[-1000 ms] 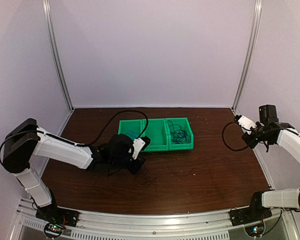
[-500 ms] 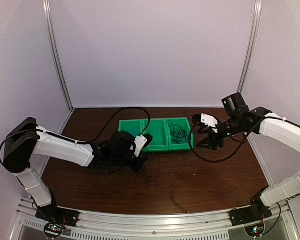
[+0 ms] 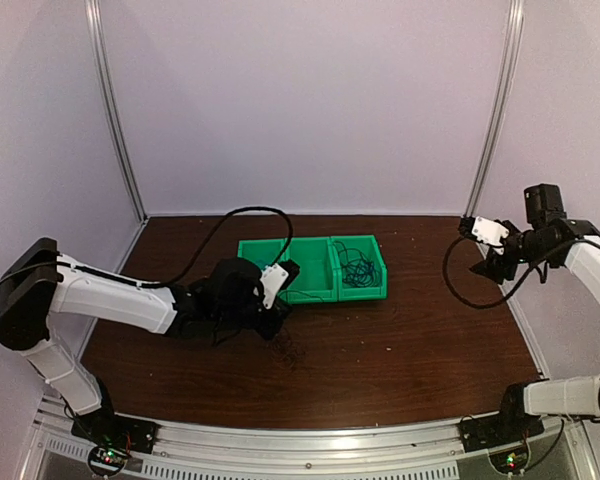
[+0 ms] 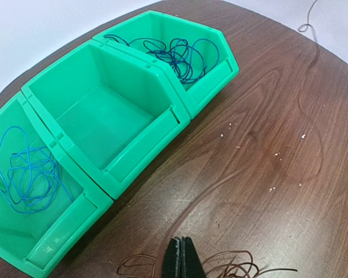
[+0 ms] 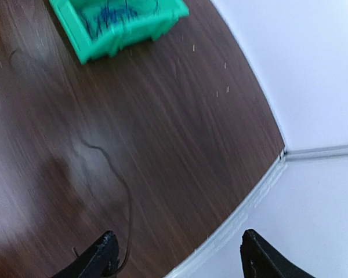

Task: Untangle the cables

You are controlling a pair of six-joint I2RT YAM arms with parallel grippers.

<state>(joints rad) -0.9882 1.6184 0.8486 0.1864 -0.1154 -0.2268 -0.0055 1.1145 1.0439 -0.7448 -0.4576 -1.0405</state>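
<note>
A small tangle of thin dark cables [image 3: 286, 346] lies on the table in front of the green bin [image 3: 311, 296]. My left gripper [image 3: 277, 318] is low over the tangle. In the left wrist view its fingers [image 4: 181, 259] are shut, loops of cable [image 4: 239, 264] lie around them, and one thin strand [image 4: 223, 180] runs from the tips to the far right. My right gripper [image 3: 484, 262] is raised at the right edge, away from the bin. In the right wrist view it [image 5: 177, 258] is wide open, and a thin dark cable [image 5: 123, 191] runs close by its left finger.
The bin has three compartments. The left one holds a blue cable [image 4: 29, 174], the middle one [image 4: 98, 113] is empty, and the right one holds dark and blue cables [image 4: 180, 55]. The right wall's base rail [image 5: 261, 191] lies close under my right gripper.
My right arm, beside the bin half a second ago, has swung back to the right edge. My left gripper stays low by the tangle, which now looks more bunched.
</note>
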